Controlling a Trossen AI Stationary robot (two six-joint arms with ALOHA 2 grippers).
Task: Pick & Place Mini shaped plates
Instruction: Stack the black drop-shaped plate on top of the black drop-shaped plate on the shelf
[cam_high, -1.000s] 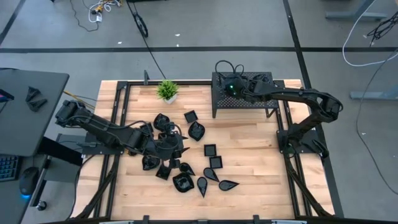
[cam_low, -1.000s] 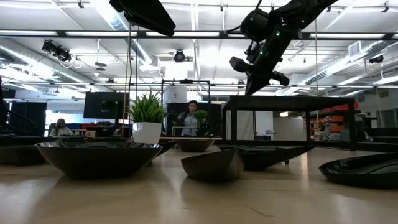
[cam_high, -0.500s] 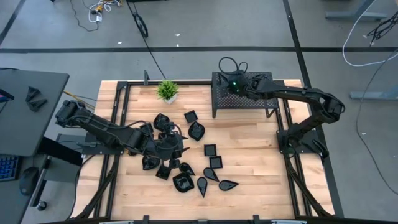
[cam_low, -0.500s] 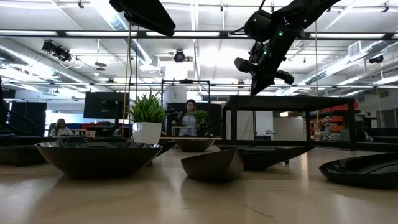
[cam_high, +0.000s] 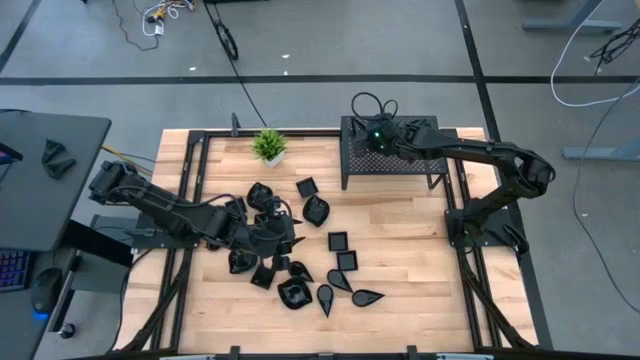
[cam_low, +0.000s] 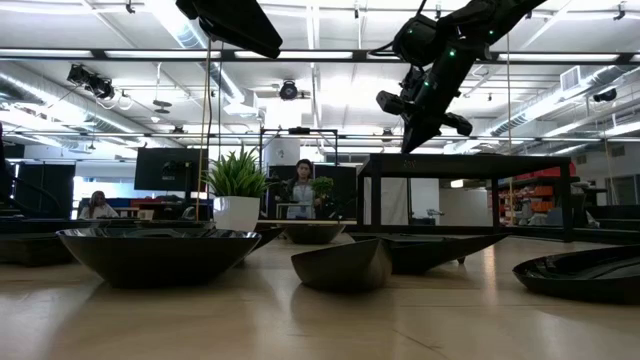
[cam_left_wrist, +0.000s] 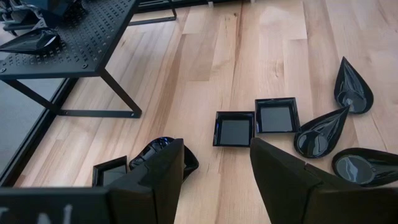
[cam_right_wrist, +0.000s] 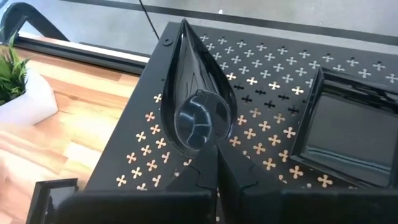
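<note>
A: Item one, right claw (cam_high: 385, 143). Pose?

B: The dark right arm is reaching from the desk's right side across to the black perforated metal rack (cam_high: 410, 160) at the far edge. The claw is hanging just above the rack's left part, fingers pressed together, gripping nothing. In the low view it is sitting with its fingertips right down at the rack top, tilted downward.

A: What is lying under it?

B: A glossy black teardrop dish (cam_right_wrist: 196, 93) is resting on the rack just ahead of the fingers, point facing away. A glossy black square dish (cam_right_wrist: 351, 127) is sitting beside it on the same surface.

A: Item two, left claw (cam_high: 285, 235).

B: The left arm is stretching from the desk's left edge toward the middle, with the claw sitting well above the cluster of mini shaped plates. Its fingers (cam_left_wrist: 155, 180) are standing apart; I cannot tell whether anything is held between them.

A: Remaining stock?

B: Two square dishes (cam_left_wrist: 255, 122) are lying side by side on the wooden desk (cam_high: 400, 250), with teardrop dishes (cam_left_wrist: 320, 130) near them. A small green potted plant (cam_high: 269, 146) is standing at the far edge, left of the rack.
</note>
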